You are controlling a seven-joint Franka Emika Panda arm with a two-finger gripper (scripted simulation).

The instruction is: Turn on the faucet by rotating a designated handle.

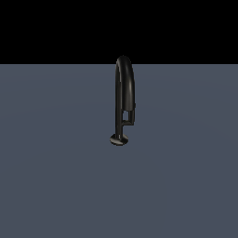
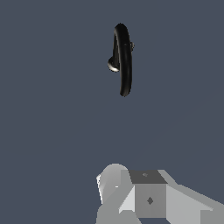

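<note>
On the flat gray floor [image 1: 56,186], the black faucet [image 1: 123,88] stands up tall by itself in the middle of the exterior view. Its round base [image 1: 119,139] sits at 6 o'clock under the arch. A small handle [image 1: 127,122] sticks out from the thin stem toward 3 o'clock. The gripper [image 2: 144,197] is well apart from the faucet. I cannot tell how wide its jaws are.

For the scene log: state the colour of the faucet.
Glossy black, with pale highlights; the faucet shows best in the exterior view.
</note>
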